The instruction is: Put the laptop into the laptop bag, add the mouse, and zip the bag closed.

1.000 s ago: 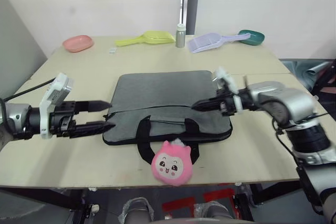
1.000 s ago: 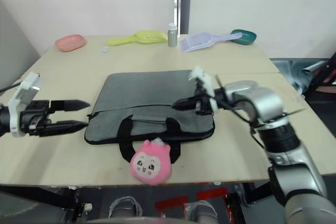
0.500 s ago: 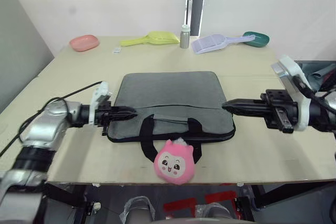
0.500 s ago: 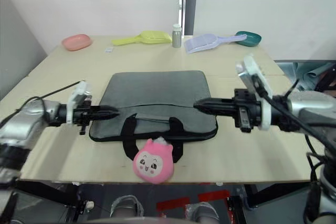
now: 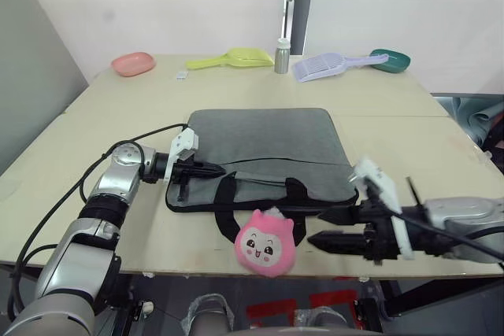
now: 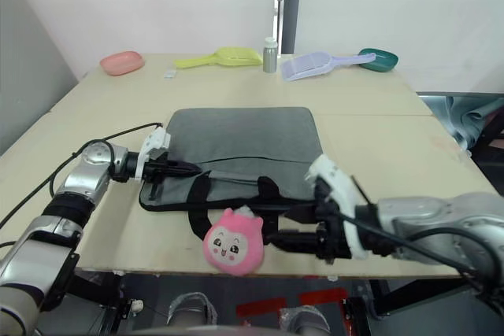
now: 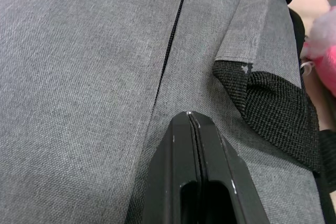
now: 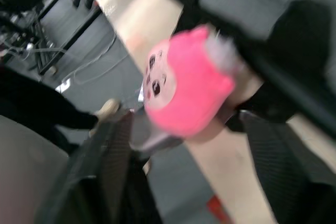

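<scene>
We see the grey laptop bag [image 5: 264, 155] lying flat in the middle of the table [image 5: 118, 116], its black handles [image 5: 260, 202] hanging toward the near edge. Its zipper line [image 7: 170, 51] runs along the grey fabric, and we cannot tell whether the laptop or the mouse is inside.

Our left gripper [image 5: 211, 170] rests on the bag's left near corner; in the left wrist view its two fingers [image 7: 191, 150] are pressed together, flat on the fabric just beside the zipper line and a black handle strap [image 7: 262, 103].

Our right gripper [image 5: 324, 227] hovers at the near edge of the table, right of the pink plush toy [image 5: 265, 244], its fingers spread apart and pointing left toward the toy without touching it.

Along the far edge stand a pink dish [image 5: 132, 63], a yellow scoop [image 5: 232, 58], a small bottle [image 5: 282, 56], a lilac scoop [image 5: 327, 65] and a green dish [image 5: 391, 59].
</scene>
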### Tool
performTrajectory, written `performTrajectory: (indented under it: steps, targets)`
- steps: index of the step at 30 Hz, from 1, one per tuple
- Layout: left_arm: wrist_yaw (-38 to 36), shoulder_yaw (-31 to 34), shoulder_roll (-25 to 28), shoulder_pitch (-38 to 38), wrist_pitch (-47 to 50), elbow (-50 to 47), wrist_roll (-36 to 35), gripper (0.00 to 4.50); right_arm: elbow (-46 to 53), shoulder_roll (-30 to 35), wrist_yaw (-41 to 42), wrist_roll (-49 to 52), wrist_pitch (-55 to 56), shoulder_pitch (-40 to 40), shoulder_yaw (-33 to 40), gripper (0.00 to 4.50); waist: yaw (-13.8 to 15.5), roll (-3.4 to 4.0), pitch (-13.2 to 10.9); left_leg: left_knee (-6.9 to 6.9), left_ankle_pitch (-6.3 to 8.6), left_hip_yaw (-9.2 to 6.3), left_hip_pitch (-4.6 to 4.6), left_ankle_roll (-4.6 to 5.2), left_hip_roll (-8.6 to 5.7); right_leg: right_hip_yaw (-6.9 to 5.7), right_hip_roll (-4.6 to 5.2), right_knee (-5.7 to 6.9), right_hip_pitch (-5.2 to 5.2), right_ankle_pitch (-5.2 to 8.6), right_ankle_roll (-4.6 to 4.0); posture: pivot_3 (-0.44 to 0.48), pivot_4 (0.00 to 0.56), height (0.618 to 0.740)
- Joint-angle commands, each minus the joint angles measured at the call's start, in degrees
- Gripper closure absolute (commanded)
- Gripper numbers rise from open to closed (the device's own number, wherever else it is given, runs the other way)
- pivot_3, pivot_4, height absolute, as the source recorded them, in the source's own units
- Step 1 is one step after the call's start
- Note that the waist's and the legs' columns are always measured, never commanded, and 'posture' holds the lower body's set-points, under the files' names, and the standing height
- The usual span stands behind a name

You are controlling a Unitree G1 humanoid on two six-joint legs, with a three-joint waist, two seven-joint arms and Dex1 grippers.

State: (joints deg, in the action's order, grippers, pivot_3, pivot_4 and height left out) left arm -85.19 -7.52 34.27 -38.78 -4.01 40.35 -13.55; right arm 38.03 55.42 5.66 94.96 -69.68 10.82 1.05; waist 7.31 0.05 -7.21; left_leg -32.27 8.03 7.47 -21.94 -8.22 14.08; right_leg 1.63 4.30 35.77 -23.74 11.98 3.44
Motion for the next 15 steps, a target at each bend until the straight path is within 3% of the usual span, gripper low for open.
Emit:
performTrajectory:
  steps: [1,9,15]
  targets:
    - [-0.81,-2.08,-0.40,1.32,-1.52,1.31,3.25,4.50,-4.64,-2.52,-2.27,-4.49,0.07,2.18,-5.60,0.02,0.02,0.04,0.03,-0.02,0.00,0.01,-0.01,0.00,-0.02,0.00,0.04,0.00,0.00,-0.01,0.02,0.000,0.150,0.740]
    - [-0.75,-3.31,-0.07,2.96,-4.87,0.60,5.32,4.50,-9.73,-12.39,0.82,-12.77,-1.60,7.96,-13.78,0.02,-0.22,0.13,0.19,0.02,-0.03,-0.01,-0.06,-0.06,-0.03,-0.04,0.04,-0.01,-0.02,0.00,0.06,0.000,0.150,0.740]
    - [-0.47,-3.20,-0.17,3.37,-6.29,1.00,6.35,4.50,-11.56,-16.19,2.34,-14.44,-2.66,9.97,-13.57,0.02,-0.21,0.16,0.26,0.02,-0.03,0.00,-0.04,-0.06,-0.03,-0.04,0.05,-0.01,-0.01,0.00,0.06,0.000,0.150,0.740]
